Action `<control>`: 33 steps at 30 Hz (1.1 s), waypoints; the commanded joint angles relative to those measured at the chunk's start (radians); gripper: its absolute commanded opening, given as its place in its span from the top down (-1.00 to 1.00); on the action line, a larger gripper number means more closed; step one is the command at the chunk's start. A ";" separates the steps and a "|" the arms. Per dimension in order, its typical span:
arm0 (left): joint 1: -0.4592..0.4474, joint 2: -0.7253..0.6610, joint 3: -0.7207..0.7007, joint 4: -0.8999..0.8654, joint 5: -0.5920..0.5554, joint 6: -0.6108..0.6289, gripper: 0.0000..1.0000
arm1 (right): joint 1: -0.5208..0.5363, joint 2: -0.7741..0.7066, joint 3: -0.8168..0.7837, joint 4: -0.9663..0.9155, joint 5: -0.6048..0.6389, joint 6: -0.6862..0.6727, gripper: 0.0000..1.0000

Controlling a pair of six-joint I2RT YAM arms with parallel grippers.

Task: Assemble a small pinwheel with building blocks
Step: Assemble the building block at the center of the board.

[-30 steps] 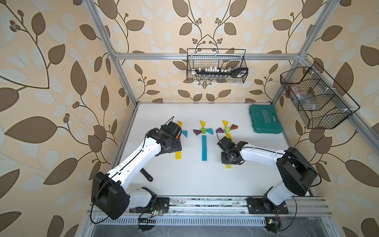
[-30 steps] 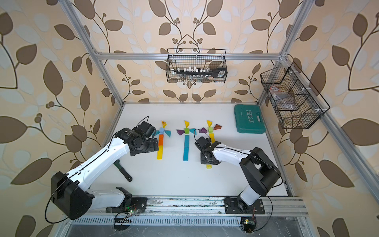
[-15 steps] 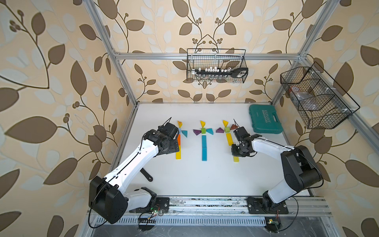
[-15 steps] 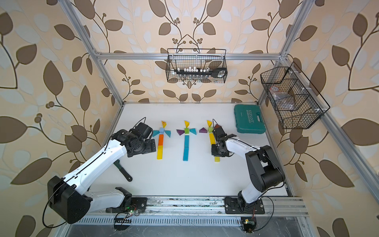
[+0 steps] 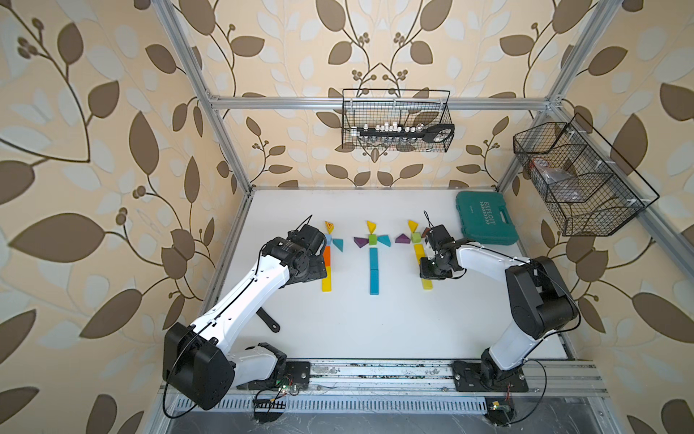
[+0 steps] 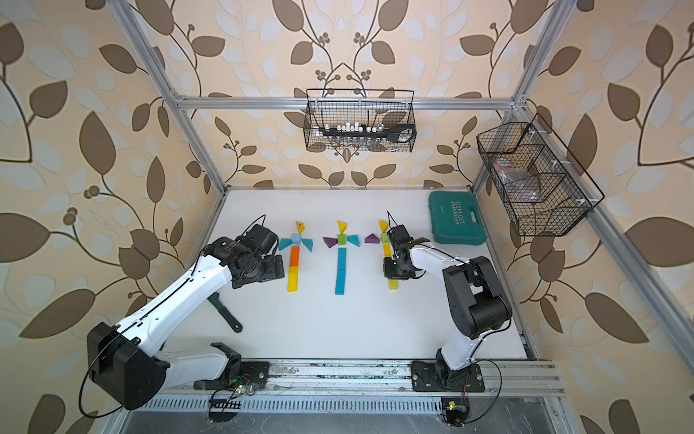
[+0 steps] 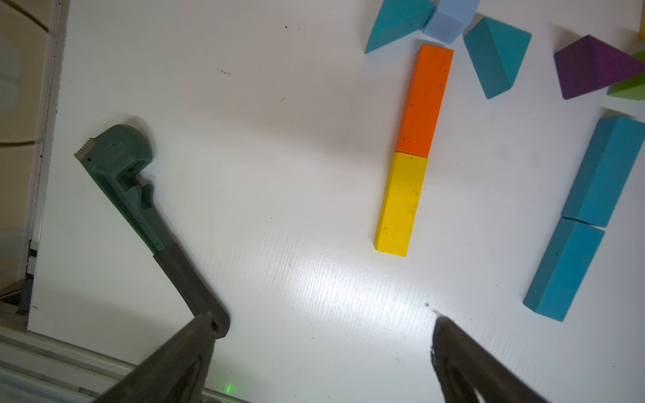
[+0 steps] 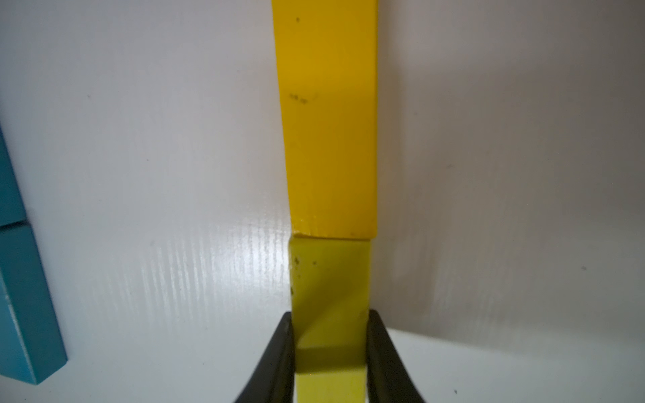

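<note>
Three rows of building blocks lie on the white table [image 5: 375, 330]. The left row has an orange bar [image 7: 424, 101] and a yellow bar [image 7: 401, 204] under a light-blue cube [image 6: 296, 239] with teal wedges. The middle row has two blue bars [image 5: 373, 268] under a green cube [image 5: 372, 239]. The right row has a green cube [image 5: 415, 237], a purple wedge [image 5: 402, 238] and a yellow bar [image 8: 330, 122]. My right gripper [image 8: 330, 349] is shut on a second yellow bar [image 8: 330, 279] that meets the first end to end. My left gripper [image 7: 323, 322] hangs open left of the left row.
A dark green wrench [image 7: 139, 202] lies on the table near the left edge, close to my left arm. A teal tool case [image 5: 484, 221] sits at the back right. Wire baskets hang on the back wall [image 5: 396, 120] and the right wall [image 5: 578, 180].
My right gripper has carried its yellow bar to the right and toward the back, into line with the other yellow bar. My left arm has drawn slightly to the left, still open.
</note>
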 commanded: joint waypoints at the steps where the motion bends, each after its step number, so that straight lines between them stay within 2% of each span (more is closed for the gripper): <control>1: 0.009 -0.016 -0.006 -0.017 -0.014 0.013 -0.98 | 0.000 0.036 0.022 -0.050 0.026 -0.012 0.41; 12: 0.011 -0.016 -0.002 -0.017 -0.010 0.014 -0.98 | 0.001 0.048 0.046 -0.069 0.035 -0.015 0.13; 18: 0.011 -0.014 0.000 -0.017 -0.006 0.014 -0.98 | 0.000 0.052 0.074 -0.064 -0.006 -0.022 0.09; 33: 0.012 -0.015 0.011 -0.032 -0.004 0.010 -0.98 | 0.001 0.067 0.092 -0.057 -0.009 -0.002 0.09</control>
